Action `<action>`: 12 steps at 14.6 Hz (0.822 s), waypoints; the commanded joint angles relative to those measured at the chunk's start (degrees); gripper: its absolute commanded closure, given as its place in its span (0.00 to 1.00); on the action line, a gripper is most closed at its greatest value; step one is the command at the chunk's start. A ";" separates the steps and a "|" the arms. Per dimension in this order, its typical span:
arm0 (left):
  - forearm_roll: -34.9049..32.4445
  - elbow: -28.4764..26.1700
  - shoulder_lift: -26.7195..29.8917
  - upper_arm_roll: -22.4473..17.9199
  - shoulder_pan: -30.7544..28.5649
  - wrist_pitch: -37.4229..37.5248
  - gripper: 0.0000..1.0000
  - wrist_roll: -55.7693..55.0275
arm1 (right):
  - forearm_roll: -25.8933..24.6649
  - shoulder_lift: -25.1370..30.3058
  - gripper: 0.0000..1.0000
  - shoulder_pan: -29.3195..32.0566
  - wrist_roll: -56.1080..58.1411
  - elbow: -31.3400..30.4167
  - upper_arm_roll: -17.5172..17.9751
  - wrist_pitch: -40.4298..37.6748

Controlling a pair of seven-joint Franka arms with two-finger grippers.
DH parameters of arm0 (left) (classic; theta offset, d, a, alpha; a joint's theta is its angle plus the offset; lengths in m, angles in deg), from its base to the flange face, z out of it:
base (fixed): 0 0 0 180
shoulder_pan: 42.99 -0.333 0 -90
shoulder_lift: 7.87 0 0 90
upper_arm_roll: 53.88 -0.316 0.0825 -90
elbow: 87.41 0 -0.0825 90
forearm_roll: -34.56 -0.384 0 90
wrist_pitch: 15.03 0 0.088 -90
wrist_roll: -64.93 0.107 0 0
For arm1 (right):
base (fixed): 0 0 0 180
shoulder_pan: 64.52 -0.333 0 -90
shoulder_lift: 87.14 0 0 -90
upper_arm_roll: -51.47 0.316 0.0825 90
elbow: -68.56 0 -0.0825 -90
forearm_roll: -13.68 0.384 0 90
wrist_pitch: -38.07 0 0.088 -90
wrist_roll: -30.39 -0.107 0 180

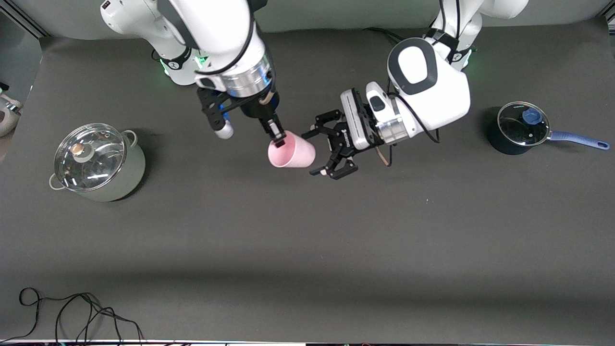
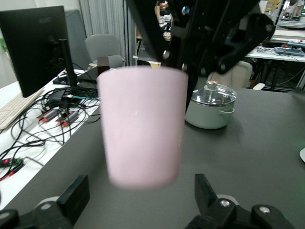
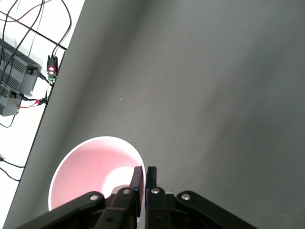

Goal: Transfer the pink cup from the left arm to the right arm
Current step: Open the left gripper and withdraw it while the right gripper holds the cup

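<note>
The pink cup (image 1: 291,151) hangs in the air over the middle of the table, tipped on its side with its mouth toward the right arm's end. My right gripper (image 1: 277,139) is shut on its rim, one finger inside the cup (image 3: 90,171) and one outside, as the right wrist view shows around the gripper (image 3: 144,174). My left gripper (image 1: 313,153) stands open at the cup's base, its fingers spread on either side and clear of the cup (image 2: 142,129). In the left wrist view the left gripper (image 2: 142,191) has a visible gap to the cup's bottom.
A pale-green pot with a glass lid (image 1: 98,163) stands toward the right arm's end. A dark saucepan with a glass lid and blue handle (image 1: 519,127) stands toward the left arm's end. A loose black cable (image 1: 77,312) lies at the table's near edge.
</note>
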 commanded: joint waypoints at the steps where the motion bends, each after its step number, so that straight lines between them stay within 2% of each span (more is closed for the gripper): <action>1: -2.82 -2.47 -0.29 -0.26 -5.54 9.29 0.02 -0.89 | -1.03 0.27 1.00 2.91 6.83 0.06 0.13 -2.65; 3: -10.70 -2.21 -1.52 -0.26 -11.95 20.61 0.02 -7.53 | -1.03 0.27 1.00 4.05 10.27 -0.64 -0.31 -2.75; 6: -23.71 -1.77 -1.97 -0.26 -21.97 37.59 0.01 -22.20 | -0.95 1.75 1.00 4.33 21.66 -2.32 -4.16 -6.94; 9: -39.35 1.03 -2.93 -0.26 -30.94 48.24 0.01 -38.11 | -0.16 3.51 1.00 4.33 37.91 -4.25 -10.13 -11.52; 12: -52.28 7.09 -4.16 -0.35 -35.70 54.93 0.00 -44.28 | -0.07 6.14 1.00 4.33 52.60 -9.15 -16.20 -11.80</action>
